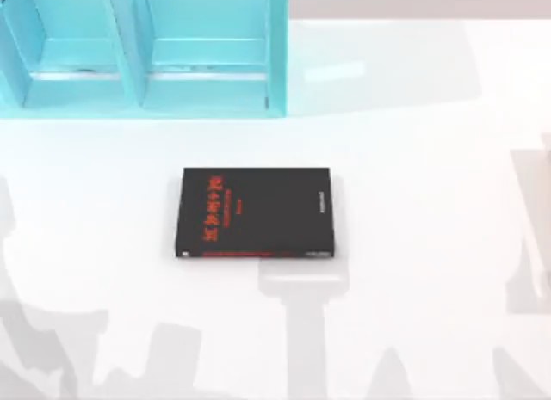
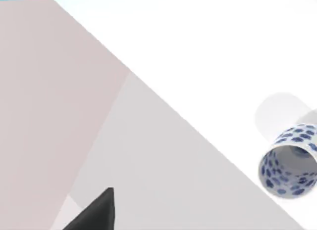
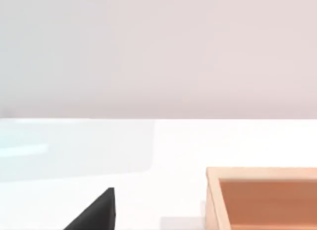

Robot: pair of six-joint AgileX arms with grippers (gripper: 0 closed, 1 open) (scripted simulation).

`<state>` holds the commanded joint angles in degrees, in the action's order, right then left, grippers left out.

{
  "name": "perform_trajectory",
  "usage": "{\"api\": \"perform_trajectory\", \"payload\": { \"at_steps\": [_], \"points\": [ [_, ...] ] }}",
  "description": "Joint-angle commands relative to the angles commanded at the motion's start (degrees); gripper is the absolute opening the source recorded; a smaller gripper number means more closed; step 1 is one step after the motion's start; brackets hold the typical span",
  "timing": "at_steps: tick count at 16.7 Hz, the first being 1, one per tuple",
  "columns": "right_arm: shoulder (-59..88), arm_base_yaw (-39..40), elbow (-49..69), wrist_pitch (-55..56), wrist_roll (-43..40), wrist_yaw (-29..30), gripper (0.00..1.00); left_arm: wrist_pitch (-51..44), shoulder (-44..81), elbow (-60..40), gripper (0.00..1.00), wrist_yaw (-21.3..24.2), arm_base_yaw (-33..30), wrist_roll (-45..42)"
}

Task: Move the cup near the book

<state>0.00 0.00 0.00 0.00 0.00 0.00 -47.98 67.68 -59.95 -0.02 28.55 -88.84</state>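
Observation:
The book point(image 1: 256, 212) lies flat in the middle of the table in the top view. It is black with red lettering, and a red strip runs along its near edge. The cup point(image 2: 290, 161) is in the left wrist view, small and white with blue speckles. It stands on the white tabletop close to the table's edge, its open mouth towards the camera. A dark part of my left gripper point(image 2: 94, 212) sits well apart from the cup. A dark part of my right gripper point(image 3: 94, 212) hangs over bare table in the right wrist view.
A turquoise cabinet point(image 1: 146, 47) with open compartments stands at the back left of the white table point(image 1: 413, 159). An open wooden box point(image 3: 262, 198) sits on the table close to my right gripper. The table's edge point(image 2: 163, 104) runs diagonally through the left wrist view.

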Motion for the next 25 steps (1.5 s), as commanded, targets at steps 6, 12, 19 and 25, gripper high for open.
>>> {"api": "perform_trajectory", "payload": {
  "at_steps": [6,12,19,25],
  "points": [
    [0.0,0.0,0.0,0.0,0.0,0.0,1.0,-15.54,23.1,-17.0,1.0,0.07,9.06,-29.77],
    [0.0,0.0,0.0,0.0,0.0,0.0,1.0,-23.46,35.08,-24.63,1.0,0.03,13.49,-44.3],
    [0.0,0.0,0.0,0.0,0.0,0.0,1.0,-22.62,35.56,-23.83,1.0,0.03,13.41,-44.58],
    [0.0,0.0,0.0,0.0,0.0,0.0,1.0,-8.06,39.43,-13.7,1.0,0.04,13.63,-44.75]
  ]
}}
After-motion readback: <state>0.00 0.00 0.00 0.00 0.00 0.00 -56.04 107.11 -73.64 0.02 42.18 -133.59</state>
